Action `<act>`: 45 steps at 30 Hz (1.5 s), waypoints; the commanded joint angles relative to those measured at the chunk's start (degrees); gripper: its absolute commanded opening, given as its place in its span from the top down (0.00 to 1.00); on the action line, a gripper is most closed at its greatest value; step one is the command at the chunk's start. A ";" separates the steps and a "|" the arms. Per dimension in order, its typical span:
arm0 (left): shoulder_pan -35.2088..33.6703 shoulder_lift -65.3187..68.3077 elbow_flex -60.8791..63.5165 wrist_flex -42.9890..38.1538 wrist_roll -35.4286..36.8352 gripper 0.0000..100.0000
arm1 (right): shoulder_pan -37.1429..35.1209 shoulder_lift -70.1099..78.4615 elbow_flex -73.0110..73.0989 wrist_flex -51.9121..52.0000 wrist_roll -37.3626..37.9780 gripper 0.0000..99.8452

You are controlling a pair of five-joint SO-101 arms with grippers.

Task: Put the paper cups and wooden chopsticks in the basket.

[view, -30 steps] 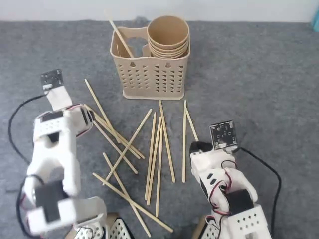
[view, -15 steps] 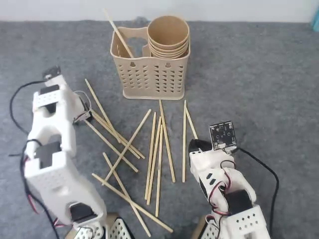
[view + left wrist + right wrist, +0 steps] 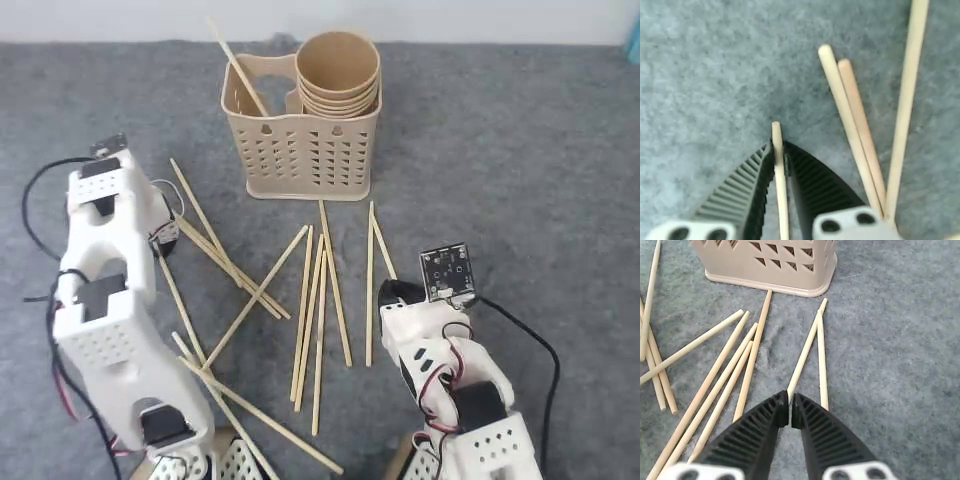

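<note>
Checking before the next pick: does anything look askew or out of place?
Nothing looks damaged. Loose chopsticks lie crisscrossed on the mat before the basket, and one stick inside it leans steeply out over the rim. The cups sit stacked inside.

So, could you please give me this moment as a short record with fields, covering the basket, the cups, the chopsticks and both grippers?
Basket: beige perforated basket, upright on the grey carpet.
Cups: stack of paper cups in one basket compartment.
Stored: one wooden chopstick leaning in the other compartment.
Loose: many wooden chopsticks scattered on the carpet in front of the basket.
Left gripper: shut on a chopstick.
Right gripper: shut, empty, above the carpet beside loose chopsticks.
</note>
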 commanded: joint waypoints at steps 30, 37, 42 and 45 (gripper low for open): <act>14.15 -68.84 10.95 -37.36 -0.09 0.99 | 2.68 -1.36 1.05 -1.89 0.09 0.97; 18.99 -76.31 28.62 -72.44 0.26 0.99 | 3.82 -1.27 1.05 -3.21 0.09 0.97; 22.77 -73.49 24.75 -68.84 0.26 0.99 | 3.82 -1.27 1.05 -3.30 0.09 0.97; 23.47 -68.75 21.41 -68.31 0.26 0.99 | 3.82 -1.27 1.05 -3.30 0.09 0.97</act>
